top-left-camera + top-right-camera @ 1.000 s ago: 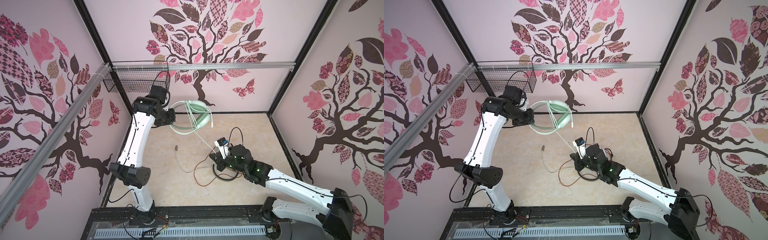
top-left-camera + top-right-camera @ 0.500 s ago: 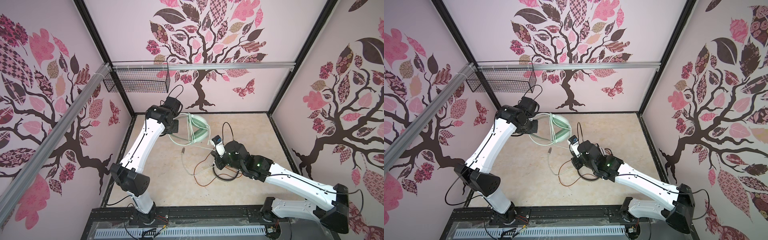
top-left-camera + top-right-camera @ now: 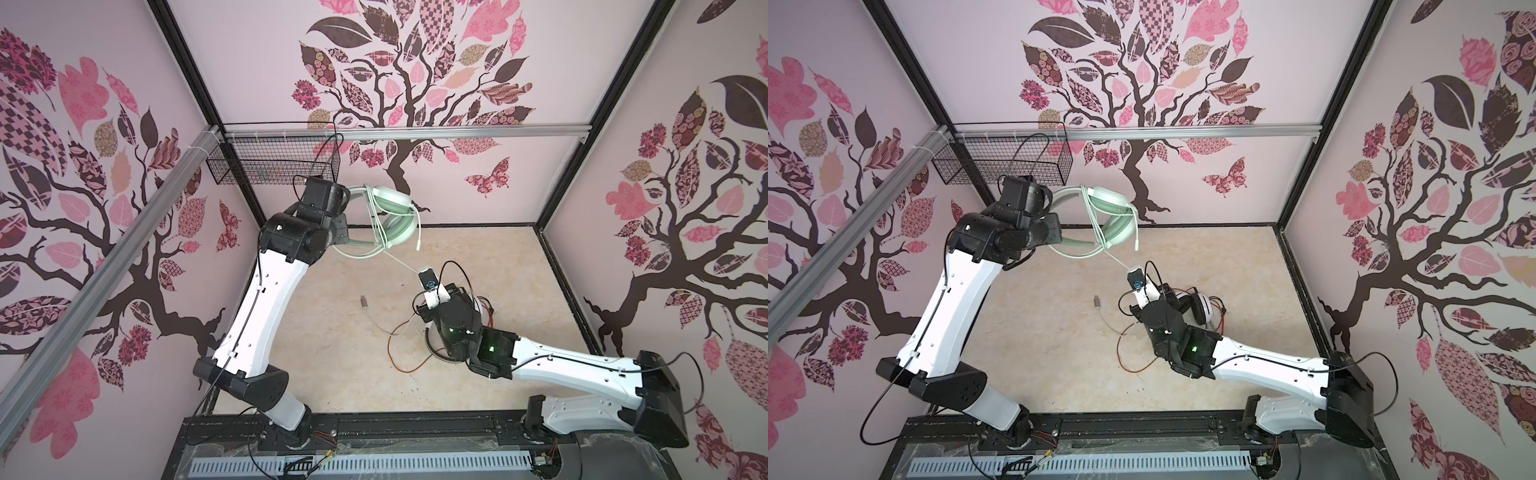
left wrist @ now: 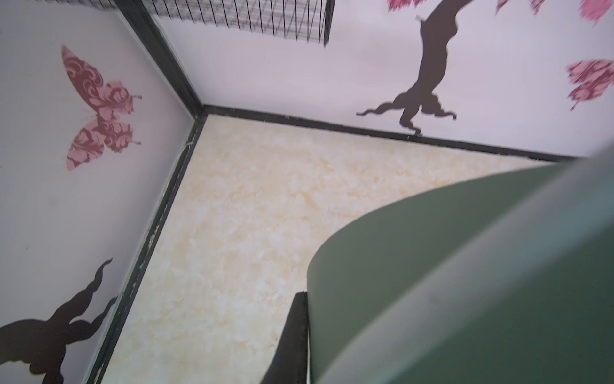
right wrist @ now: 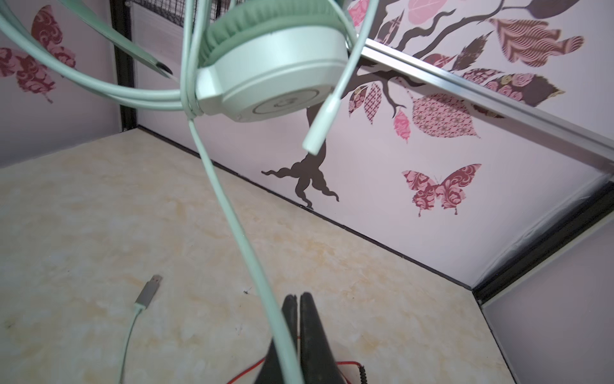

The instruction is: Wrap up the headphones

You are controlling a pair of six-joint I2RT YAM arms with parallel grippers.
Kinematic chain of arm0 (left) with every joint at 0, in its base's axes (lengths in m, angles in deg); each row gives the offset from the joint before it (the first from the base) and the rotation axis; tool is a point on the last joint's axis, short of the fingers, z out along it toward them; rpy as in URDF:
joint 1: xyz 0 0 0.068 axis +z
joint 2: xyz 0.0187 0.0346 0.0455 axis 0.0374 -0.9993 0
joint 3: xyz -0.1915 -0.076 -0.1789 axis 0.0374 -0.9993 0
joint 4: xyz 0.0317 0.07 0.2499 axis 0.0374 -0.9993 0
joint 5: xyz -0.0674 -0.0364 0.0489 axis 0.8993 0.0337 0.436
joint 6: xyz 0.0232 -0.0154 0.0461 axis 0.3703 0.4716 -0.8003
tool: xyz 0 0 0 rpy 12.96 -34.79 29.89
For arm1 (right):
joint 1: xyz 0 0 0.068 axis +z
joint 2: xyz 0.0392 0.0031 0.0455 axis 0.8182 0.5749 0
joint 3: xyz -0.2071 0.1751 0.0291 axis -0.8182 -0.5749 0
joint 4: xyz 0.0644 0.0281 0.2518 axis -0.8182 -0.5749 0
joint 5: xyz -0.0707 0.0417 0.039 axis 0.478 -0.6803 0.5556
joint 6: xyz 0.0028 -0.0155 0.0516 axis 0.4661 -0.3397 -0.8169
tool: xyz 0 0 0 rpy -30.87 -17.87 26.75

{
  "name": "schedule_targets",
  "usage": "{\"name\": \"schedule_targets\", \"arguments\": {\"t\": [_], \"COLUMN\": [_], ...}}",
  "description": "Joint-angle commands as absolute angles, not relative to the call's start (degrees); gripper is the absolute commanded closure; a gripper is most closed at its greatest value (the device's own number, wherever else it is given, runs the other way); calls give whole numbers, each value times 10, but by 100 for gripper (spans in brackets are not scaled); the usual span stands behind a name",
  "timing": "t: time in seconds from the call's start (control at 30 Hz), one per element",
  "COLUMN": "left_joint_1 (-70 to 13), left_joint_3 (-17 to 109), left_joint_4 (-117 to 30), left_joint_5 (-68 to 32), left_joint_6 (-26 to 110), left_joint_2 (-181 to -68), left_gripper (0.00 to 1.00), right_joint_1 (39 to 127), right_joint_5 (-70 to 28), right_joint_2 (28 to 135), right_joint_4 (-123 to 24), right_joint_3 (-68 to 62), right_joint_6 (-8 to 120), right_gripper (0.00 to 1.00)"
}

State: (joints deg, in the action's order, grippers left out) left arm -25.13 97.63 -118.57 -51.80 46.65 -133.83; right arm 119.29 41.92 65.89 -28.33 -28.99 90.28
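My left gripper holds the mint-green headphones up in the air by the band near the back wall. The band presses against one black finger in the left wrist view. Pale green cord is looped round the cups and runs taut down to my right gripper, which is shut on it well above the table. The cord's plug lies on the table. The white-and-black headphones lie behind my right arm, their orange-red cord loose beside them.
A black wire basket hangs on the back-left corner, just behind my left wrist. An aluminium rail runs along the back wall. A short pale stalk dangles from the mint-green cups.
Half a second ago my left arm had swung the mint-green headphones down toward my right gripper. It has lifted them back up to the back wall. My right gripper rose too, still shut.
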Motion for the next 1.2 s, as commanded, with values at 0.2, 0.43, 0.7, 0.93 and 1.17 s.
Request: {"name": "schedule_targets", "arguments": {"t": [0.2, 0.43, 0.7, 0.93, 1.17], "left_joint_1": [-246, -245, -246, -246, -246], "left_joint_3": [1053, 1073, 1081, 1080, 1073], "left_joint_4": [-1146, -1162, -1164, -1167, -1165], "left_joint_5": [-571, -575, -573, -569, -573], "left_joint_6": [463, 450, 447, 448, 446], "left_joint_2": [-1299, -1290, -1288, -1291, -1291], "left_gripper": [100, 100, 100, 100, 100], "right_joint_1": [1089, 987, 964, 964, 955], "right_joint_5": [387, 282, -96, -214, -146], "right_joint_2": [698, 744, 839, 1050, 1190], "right_joint_4": [-159, -101, -171, -336, -434], "right_joint_3": [-307, -354, -326, -113, 67], "right_joint_6": [831, 798, 682, 576, 543], "right_gripper": [69, 60, 43, 35, 27]}}
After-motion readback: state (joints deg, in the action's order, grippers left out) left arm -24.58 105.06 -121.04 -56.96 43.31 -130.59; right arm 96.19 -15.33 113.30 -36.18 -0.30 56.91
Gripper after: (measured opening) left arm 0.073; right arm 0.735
